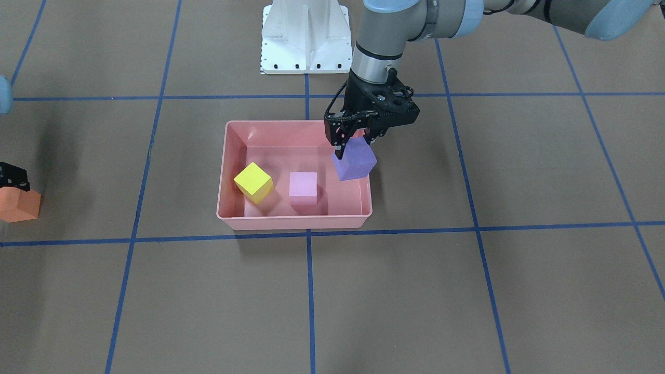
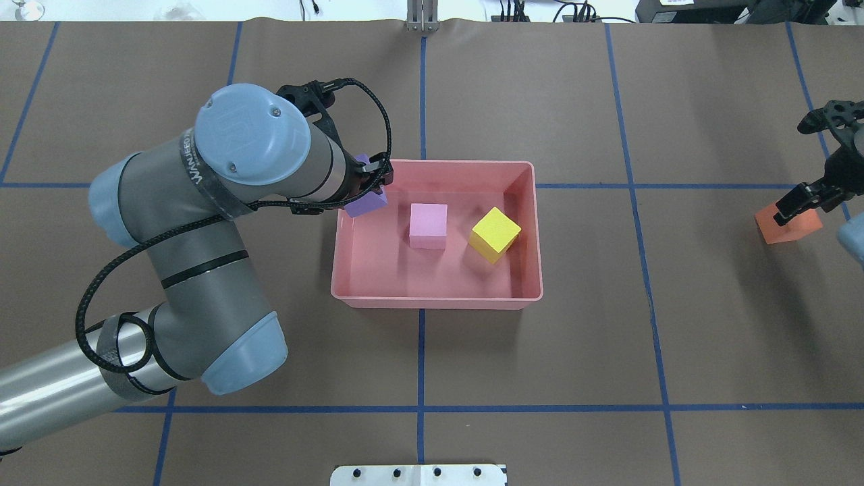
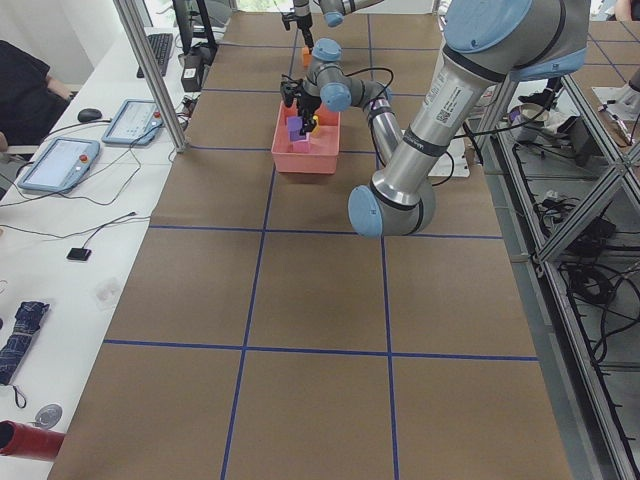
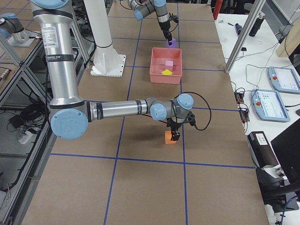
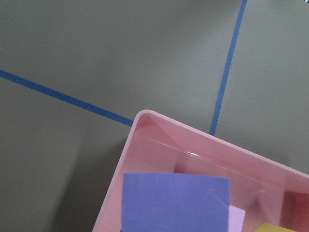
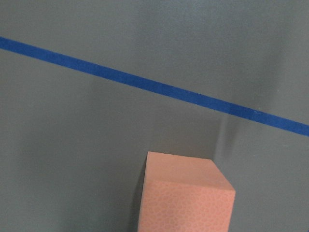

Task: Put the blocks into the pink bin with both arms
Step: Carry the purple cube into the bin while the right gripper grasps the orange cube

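My left fingers [image 1: 341, 146] are closed on the purple block [image 1: 356, 161], one on each side of its upper part, and the block hangs turned a little askew. It sits over the end of the pink bin [image 1: 293, 223] that lies on my left, by the corner farthest from my base, partly over the inside and partly over the rim; in my left wrist view that rounded corner shows above the block. Inside the bin the light pink block [image 1: 303, 186] rests on the floor near the middle, squared to the walls. The yellow block [image 1: 253, 182] rests beside it toward my right, turned cornerwise and not touching it. The bin stands on the brown desk [image 1: 467, 301], astride one of the blue tape lines [image 1: 309, 291] that mark the surface into squares. The white pedestal [image 1: 305, 36] stands past the bin at my base. My left arm [image 2: 202, 223] reaches in from my left with its elbow bent above the desk. Far out on my right, well apart from the bin, my right fingers [image 2: 793, 202] are wide open at the top of the orange block [image 2: 786, 226] and do not grip it. That block rests on the desk.
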### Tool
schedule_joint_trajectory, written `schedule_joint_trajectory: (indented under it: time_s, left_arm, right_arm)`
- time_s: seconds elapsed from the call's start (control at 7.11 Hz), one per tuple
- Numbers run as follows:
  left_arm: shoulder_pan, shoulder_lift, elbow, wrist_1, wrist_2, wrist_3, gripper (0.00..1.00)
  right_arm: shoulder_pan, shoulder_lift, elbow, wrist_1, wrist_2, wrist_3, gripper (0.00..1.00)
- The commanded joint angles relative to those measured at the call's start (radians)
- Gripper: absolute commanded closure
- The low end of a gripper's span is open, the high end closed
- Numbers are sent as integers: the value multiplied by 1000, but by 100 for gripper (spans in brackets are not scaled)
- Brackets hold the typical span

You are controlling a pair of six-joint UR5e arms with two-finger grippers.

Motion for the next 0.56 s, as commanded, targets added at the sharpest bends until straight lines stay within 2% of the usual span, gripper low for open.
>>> schedule_joint_trajectory:
  time_s: [0.0, 0.42]
  left_arm:
    - [5, 3, 5, -1, 6, 0, 100]
    - [37, 11, 9, -1, 12, 1, 100]
  right_arm:
    - [-5, 28, -50, 0, -1, -22, 0]
    - [-11, 31, -82, 0, -5, -23, 0]
